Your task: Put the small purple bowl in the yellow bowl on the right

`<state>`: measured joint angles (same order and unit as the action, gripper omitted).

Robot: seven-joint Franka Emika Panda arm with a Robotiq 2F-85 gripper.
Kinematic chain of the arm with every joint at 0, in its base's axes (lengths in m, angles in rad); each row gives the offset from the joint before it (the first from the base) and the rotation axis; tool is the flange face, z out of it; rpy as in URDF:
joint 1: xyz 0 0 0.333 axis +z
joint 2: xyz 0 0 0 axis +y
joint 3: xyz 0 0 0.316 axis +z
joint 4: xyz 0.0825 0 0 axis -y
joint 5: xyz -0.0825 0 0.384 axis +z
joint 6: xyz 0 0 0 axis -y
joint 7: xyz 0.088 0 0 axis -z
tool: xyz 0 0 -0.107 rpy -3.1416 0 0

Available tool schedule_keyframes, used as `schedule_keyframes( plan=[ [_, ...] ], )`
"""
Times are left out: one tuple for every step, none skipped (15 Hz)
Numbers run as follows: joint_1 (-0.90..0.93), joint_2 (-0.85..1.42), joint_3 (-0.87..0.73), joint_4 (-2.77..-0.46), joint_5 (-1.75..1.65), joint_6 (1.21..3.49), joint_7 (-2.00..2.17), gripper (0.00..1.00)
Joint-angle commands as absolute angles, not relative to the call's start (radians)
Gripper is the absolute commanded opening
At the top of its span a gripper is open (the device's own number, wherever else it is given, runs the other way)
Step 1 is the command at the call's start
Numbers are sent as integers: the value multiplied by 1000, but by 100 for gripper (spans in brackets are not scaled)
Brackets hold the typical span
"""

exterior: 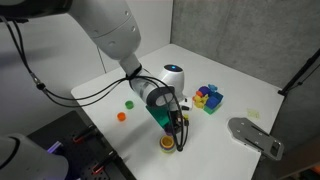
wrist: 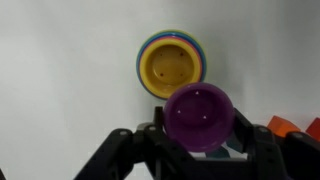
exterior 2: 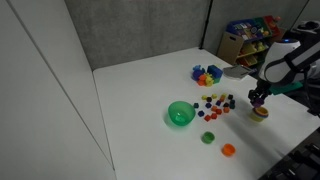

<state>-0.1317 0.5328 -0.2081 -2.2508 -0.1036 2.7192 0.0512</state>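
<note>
In the wrist view my gripper (wrist: pixel 200 135) is shut on the small purple bowl (wrist: pixel 199 115), held between the two fingers with its opening facing the camera. The yellow bowl (wrist: pixel 172 65) lies on the white table just beyond it, showing coloured rings round its rim. In an exterior view the gripper (exterior: pixel 176 131) hangs just above the yellow bowl (exterior: pixel 167 144) near the table's front edge. In the other one the gripper (exterior 2: pixel 259 99) is over the yellow bowl (exterior 2: pixel 260 113); the purple bowl is small but visible there.
A bigger green bowl (exterior 2: pixel 180 114) sits mid-table with small scattered pieces (exterior 2: pixel 213 104) beside it. A multicoloured block pile (exterior 2: pixel 207 74) lies further back. A tiny green bowl (exterior 2: pixel 208 137) and a tiny orange bowl (exterior 2: pixel 228 150) stand apart. A grey plate (exterior: pixel 255 135) lies at the table's corner.
</note>
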Motion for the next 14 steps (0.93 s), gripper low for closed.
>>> schedule_keyframes(
  plan=[
    [-174, 527, -202, -2243, -80, 2682, 21, 39],
    [-184, 527, -199, -2246, -78, 2678, 18, 39],
    [-192, 527, -198, -2249, -77, 2675, 15, 39],
    [-198, 527, -198, -2251, -78, 2672, 15, 39],
    [-204, 527, -198, -2255, -78, 2671, 12, 39],
    [-209, 527, -196, -2260, -78, 2668, 9, 39],
    [-214, 526, -193, -2263, -76, 2664, 4, 39],
    [-218, 526, -190, -2266, -75, 2659, -2, 39],
    [-224, 526, -185, -2268, -72, 2653, -12, 39],
    [-227, 528, -182, -2269, -70, 2651, -18, 39],
    [-230, 531, -179, -2270, -69, 2655, -22, 39],
    [-233, 535, -176, -2270, -67, 2660, -29, 39],
    [-237, 537, -171, -2270, -64, 2661, -38, 39],
    [-241, 538, -166, -2270, -61, 2662, -46, 39]
  ],
)
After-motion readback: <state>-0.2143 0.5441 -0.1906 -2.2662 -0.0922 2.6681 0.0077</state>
